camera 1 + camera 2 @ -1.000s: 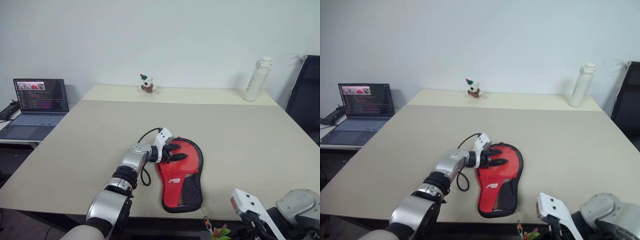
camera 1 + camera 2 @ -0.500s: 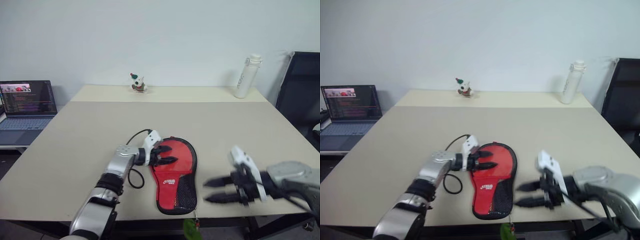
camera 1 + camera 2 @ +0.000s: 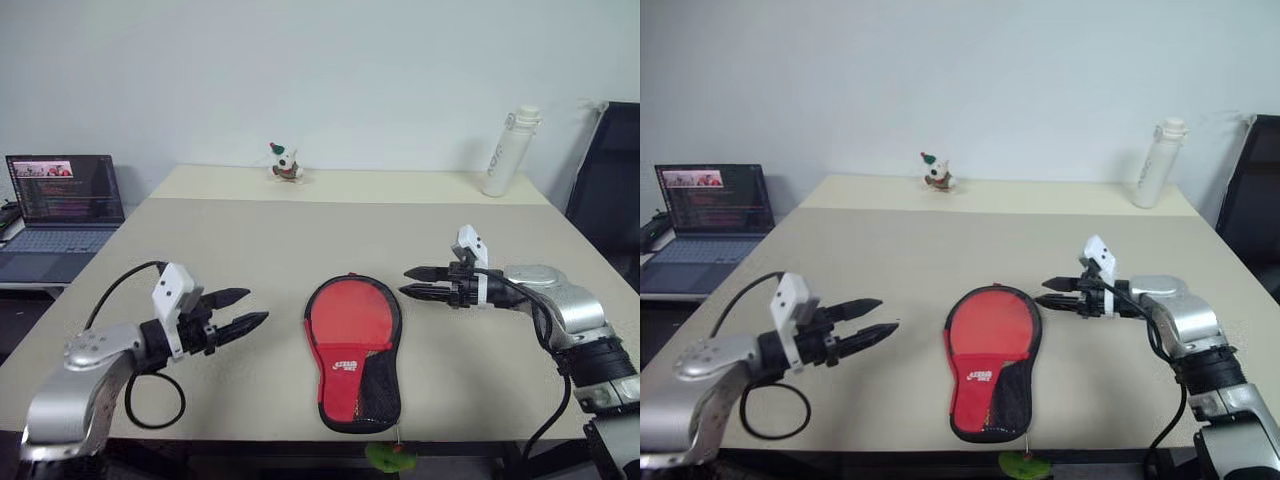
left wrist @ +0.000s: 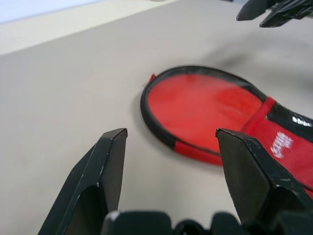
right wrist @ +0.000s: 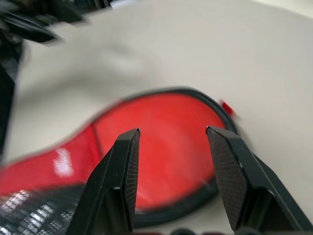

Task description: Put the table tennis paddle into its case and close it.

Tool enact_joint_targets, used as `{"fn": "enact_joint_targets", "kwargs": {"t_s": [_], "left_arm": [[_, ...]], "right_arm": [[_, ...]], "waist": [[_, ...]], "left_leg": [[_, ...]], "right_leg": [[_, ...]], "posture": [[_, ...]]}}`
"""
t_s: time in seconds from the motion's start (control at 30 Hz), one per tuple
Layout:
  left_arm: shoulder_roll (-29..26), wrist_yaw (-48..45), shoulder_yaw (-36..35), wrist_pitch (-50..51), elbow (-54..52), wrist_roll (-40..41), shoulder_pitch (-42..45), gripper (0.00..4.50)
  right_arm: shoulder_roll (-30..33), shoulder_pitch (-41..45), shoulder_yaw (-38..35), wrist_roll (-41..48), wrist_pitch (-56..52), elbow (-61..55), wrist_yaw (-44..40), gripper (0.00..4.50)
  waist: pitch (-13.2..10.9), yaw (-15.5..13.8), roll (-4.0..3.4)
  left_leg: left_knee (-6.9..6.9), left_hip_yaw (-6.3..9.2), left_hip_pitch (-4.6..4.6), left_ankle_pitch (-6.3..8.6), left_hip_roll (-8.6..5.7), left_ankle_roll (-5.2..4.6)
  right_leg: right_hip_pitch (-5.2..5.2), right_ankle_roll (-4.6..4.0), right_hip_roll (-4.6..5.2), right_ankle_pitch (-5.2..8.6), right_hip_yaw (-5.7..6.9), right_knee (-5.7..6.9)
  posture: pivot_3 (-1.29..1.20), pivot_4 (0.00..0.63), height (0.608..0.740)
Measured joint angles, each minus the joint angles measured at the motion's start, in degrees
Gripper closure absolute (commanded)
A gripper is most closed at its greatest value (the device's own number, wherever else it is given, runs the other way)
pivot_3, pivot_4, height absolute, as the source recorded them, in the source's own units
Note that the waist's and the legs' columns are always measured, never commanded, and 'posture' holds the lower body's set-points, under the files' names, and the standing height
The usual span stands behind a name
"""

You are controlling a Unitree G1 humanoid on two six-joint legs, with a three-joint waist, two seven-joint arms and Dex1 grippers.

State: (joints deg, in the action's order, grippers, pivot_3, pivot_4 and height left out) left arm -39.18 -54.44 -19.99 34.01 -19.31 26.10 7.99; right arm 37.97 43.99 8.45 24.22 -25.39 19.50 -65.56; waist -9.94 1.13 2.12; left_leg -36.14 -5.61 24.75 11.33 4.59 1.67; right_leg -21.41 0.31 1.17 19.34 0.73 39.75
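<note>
The case (image 3: pixel 352 335) lies flat near the table's front edge, red side up, with its white logo and black mesh pocket toward me. The table tennis paddle is hidden. My left gripper (image 3: pixel 255 306) hovers to the left of the case, open and holding nothing, pointing at it. My right gripper (image 3: pixel 404 281) hangs open and holding nothing just right of the case's round end. In the left wrist view the open fingers (image 4: pixel 115 161) frame the case (image 4: pixel 205 105). In the right wrist view the case (image 5: pixel 171 161) lies between the open fingertips.
A laptop (image 3: pixel 65 205) stands on a side desk at the left. At the table's far edge are a small toy figure (image 3: pixel 285 163) and a white bottle (image 3: pixel 508 152). A black chair (image 3: pixel 610 190) stands at the right. A small green thing (image 3: pixel 390 457) hangs below the front edge.
My left gripper has pulled off the case, back and to the left. My right gripper came up from below the table edge, opened and moved forward beside the case. The camera shifted.
</note>
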Motion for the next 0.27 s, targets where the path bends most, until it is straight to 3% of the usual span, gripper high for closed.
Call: {"fn": "enact_joint_targets", "kwargs": {"t_s": [0.13, 0.27], "left_arm": [[-0.25, 3.18, -0.55, 1.21, -1.14, 0.78, -0.59, 1.34], [-1.10, 4.07, -0.17, 0.60, -1.03, 0.89, -0.38, 1.34]], "right_arm": [[-0.37, 2.63, 0.16, -3.69, 3.98, 6.84, -2.59, 2.19], [0.23, 1.56, 0.78, -5.21, 2.91, 4.44, -5.18, 2.19]], "waist": [[-0.01, 0.02, -0.01], [-0.01, 0.27, -0.01]], "left_leg": [[0.00, 0.04, -0.07, 0.07, 0.00, -0.13], [0.00, 0.01, -0.08, 0.07, 0.01, -0.12]], "right_leg": [[0.00, -0.01, -0.03, 0.00, 0.02, 0.18], [0.00, -0.01, -0.02, -0.01, -0.02, 0.17]], "posture": [[0.00, 0.150, 0.740], [0.00, 0.150, 0.740]]}}
